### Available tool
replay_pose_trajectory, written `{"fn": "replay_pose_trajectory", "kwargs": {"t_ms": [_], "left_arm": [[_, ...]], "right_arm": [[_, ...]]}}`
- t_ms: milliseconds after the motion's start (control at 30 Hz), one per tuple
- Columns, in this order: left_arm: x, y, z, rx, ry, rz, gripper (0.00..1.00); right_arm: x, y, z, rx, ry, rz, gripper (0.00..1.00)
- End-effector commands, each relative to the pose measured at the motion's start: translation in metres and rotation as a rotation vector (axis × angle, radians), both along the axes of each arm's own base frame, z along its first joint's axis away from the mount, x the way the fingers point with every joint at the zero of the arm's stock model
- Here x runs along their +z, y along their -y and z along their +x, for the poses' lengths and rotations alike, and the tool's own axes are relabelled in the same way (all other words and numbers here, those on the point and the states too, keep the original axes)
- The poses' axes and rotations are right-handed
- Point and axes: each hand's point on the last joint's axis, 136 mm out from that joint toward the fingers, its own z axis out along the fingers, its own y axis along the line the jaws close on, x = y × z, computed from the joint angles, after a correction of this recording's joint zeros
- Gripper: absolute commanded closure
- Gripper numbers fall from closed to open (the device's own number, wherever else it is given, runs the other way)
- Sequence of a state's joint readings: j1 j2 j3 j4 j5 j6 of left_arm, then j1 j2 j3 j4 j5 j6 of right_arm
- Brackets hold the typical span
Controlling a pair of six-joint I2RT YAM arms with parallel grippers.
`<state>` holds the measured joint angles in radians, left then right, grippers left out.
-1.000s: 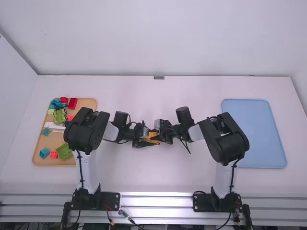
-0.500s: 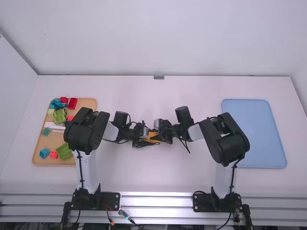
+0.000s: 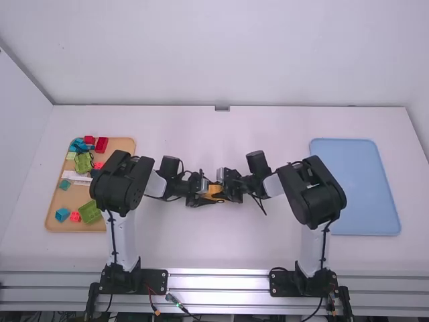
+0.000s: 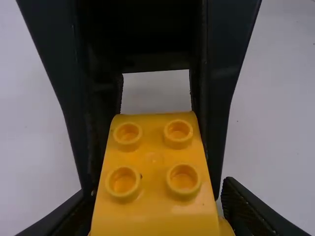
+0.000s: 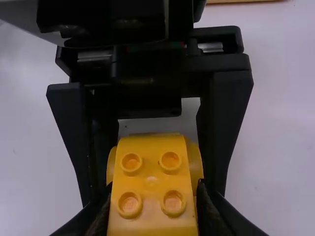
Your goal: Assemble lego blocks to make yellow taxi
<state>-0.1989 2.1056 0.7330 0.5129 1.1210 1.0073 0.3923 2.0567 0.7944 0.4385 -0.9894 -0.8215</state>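
Your left gripper [image 3: 209, 197], open just to its width, clamps the yellow block [image 4: 154, 157] (studs showing) while your right gripper opens at the opposite end.

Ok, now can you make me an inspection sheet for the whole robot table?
Surface: white table, with a tan tray and a blue tray on it.
Job's things: yellow piece with studs, held by the left arm.
Clutter: other blocks in the tan tray, including a red block, a blue block and a green block.
Grippers: left gripper has its jaws shut on the yellow piece; right gripper is opening to let it go.
Cables: black cables run along the left arm and right arm.
Surroundings: white walls; silver rail near the arm bases.
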Motion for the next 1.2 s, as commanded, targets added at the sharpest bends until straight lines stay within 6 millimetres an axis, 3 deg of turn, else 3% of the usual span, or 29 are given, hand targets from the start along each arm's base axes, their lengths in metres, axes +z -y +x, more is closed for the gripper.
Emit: {"fn": "replay_pose_trajectory", "kwargs": {"t_ms": [0, 267, 467, 600, 733, 800, 867, 900, 1033, 1167], "left_arm": [[-0.003, 0.002, -0.006, -0.017, -0.011, -0.005, 0.73], [-0.003, 0.003, -0.007, -0.020, -0.011, -0.005, 0.74], [-0.003, 0.003, -0.007, -0.020, -0.012, -0.005, 0.72], [-0.003, 0.002, -0.006, -0.018, -0.012, -0.005, 0.66], [-0.003, 0.002, -0.006, -0.014, -0.016, -0.005, 0.54], [-0.003, 0.001, -0.006, -0.013, -0.017, -0.005, 0.42], [-0.002, 0.001, -0.005, -0.004, -0.033, -0.006, 0.21], [-0.002, 0.001, -0.005, 0.001, -0.045, -0.007, 0.04], [-0.003, -0.002, 0.001, 0.043, -0.081, 0.011, 0.01], [0.006, -0.002, 0.000, 0.048, -0.085, 0.012, 0.01]], "right_arm": [[-0.021, 0.011, -0.001, -0.042, -0.046, -0.051, 0.60], [-0.001, 0.017, 0.001, -0.011, -0.056, 0.066, 0.59], [0.015, 0.023, 0.004, 0.015, -0.045, 0.155, 0.47], [0.029, 0.031, 0.007, 0.032, -0.034, 0.228, 0.39], [0.035, 0.044, 0.013, -0.008, -0.022, 0.230, 0.28], [0.030, 0.052, 0.014, -0.048, -0.020, 0.203, 0.27], [0.023, 0.058, 0.015, -0.088, -0.023, 0.166, 0.25], [0.017, 0.062, 0.015, -0.115, -0.025, 0.139, 0.23], [-0.001, 0.069, 0.011, -0.172, -0.041, 0.062, 0.14], [-0.007, 0.065, 0.008, -0.172, -0.036, 0.029, 0.04]]}}
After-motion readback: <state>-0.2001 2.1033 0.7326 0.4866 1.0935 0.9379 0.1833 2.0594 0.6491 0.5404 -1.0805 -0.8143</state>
